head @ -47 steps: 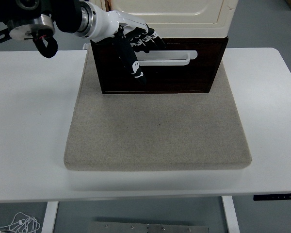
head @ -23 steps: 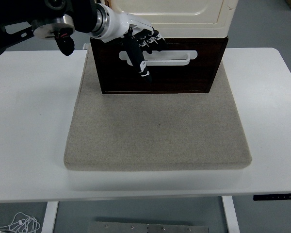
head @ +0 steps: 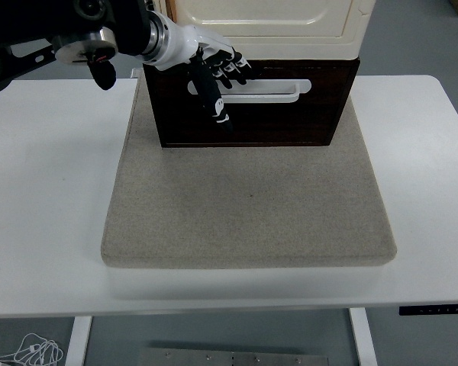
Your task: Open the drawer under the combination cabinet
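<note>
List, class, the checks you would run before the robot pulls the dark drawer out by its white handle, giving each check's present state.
1. Left hand at the white handle: ok, over its left end.
2. Fingers hooked around the handle: cannot tell.
3. Drawer closed beneath the cream cabinet: ok, its front sits flush with the cabinet.
4. Grey mat in front free of obstacles: ok.
5. Right hand out of the way: ok, not in view.

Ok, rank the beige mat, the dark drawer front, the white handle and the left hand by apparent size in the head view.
1. beige mat
2. dark drawer front
3. left hand
4. white handle
</note>
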`<state>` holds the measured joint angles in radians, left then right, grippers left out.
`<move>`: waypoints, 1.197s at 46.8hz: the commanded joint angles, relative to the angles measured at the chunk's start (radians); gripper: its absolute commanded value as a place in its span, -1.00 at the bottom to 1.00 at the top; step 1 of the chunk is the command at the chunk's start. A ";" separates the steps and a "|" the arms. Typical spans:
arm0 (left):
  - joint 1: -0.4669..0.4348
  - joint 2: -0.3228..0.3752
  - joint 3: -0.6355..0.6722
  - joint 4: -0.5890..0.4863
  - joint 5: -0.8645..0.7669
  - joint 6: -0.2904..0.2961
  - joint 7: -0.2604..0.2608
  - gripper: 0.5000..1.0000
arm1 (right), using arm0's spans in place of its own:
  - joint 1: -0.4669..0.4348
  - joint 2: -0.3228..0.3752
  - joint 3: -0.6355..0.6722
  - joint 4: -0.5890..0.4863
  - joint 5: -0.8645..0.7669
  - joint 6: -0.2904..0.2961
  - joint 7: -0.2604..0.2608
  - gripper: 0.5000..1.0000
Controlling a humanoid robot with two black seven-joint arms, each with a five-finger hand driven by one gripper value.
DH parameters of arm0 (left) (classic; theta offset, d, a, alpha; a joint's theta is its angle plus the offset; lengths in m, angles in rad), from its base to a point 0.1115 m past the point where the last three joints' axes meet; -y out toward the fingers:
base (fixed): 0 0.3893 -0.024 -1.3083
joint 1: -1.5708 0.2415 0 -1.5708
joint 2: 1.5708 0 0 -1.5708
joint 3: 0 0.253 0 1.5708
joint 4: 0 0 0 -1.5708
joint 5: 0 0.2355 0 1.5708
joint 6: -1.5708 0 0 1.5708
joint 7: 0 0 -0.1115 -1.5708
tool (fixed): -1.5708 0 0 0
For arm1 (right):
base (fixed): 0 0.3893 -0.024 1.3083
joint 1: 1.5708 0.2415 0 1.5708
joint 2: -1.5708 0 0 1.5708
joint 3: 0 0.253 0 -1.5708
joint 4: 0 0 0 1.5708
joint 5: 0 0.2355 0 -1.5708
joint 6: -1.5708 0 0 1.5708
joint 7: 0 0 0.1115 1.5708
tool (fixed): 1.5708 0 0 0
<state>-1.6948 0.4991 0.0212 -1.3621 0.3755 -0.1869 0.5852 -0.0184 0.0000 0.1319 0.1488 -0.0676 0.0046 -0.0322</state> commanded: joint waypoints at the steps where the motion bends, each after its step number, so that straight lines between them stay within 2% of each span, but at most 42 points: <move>1: 0.003 -0.020 0.000 0.017 0.000 0.000 -0.001 1.00 | 0.000 0.000 0.000 0.000 0.000 0.000 0.000 0.70; 12: 0.017 -0.030 -0.001 0.041 0.022 0.000 -0.002 1.00 | 0.000 0.000 0.000 0.000 0.000 0.000 0.000 0.70; 26: 0.035 -0.102 -0.003 0.083 0.046 0.001 -0.002 1.00 | 0.000 0.000 0.000 0.000 0.000 0.000 0.000 0.70; 50: 0.049 -0.128 -0.001 0.100 0.048 0.000 -0.002 1.00 | 0.000 0.000 0.000 0.000 0.000 0.000 0.000 0.70; 56: 0.047 -0.128 -0.003 0.100 0.048 -0.020 -0.002 1.00 | 0.000 0.000 0.000 0.000 0.000 0.000 0.000 0.71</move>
<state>-1.6462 0.3708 0.0197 -1.2621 0.4236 -0.1933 0.5828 -0.0184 0.0000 0.1319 0.1488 -0.0673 0.0046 -0.0322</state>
